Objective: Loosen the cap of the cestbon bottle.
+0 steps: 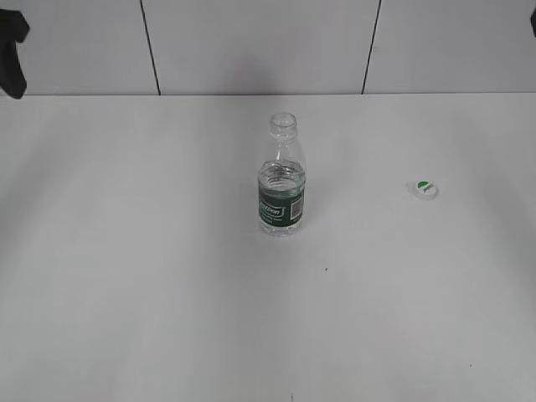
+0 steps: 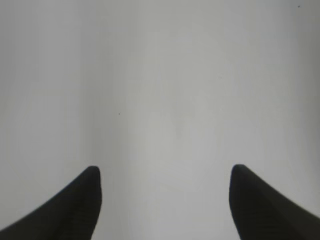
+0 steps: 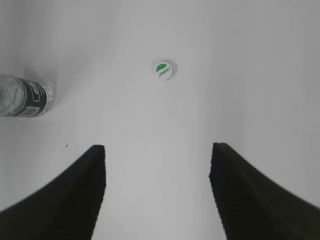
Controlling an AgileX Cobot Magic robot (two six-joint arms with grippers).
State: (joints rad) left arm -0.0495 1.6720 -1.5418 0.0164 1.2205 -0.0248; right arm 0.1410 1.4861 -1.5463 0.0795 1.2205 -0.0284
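Note:
The cestbon bottle [image 1: 281, 177] stands upright mid-table, clear with a dark green label, its neck open with no cap on it. The white cap [image 1: 425, 188] with a green mark lies on the table to the bottle's right, apart from it. In the right wrist view the cap [image 3: 163, 70] lies ahead of my open, empty right gripper [image 3: 157, 150], and the bottle [image 3: 26, 96] shows at the left edge. My left gripper [image 2: 165, 172] is open and empty over bare table. A dark part of the left arm [image 1: 12, 52] shows in the exterior view.
The white table [image 1: 167, 293] meets a white panelled wall [image 1: 251, 42] at the back. A dark bit of the right arm [image 1: 533, 23] shows at the top right edge. Small dark specks mark the tabletop.

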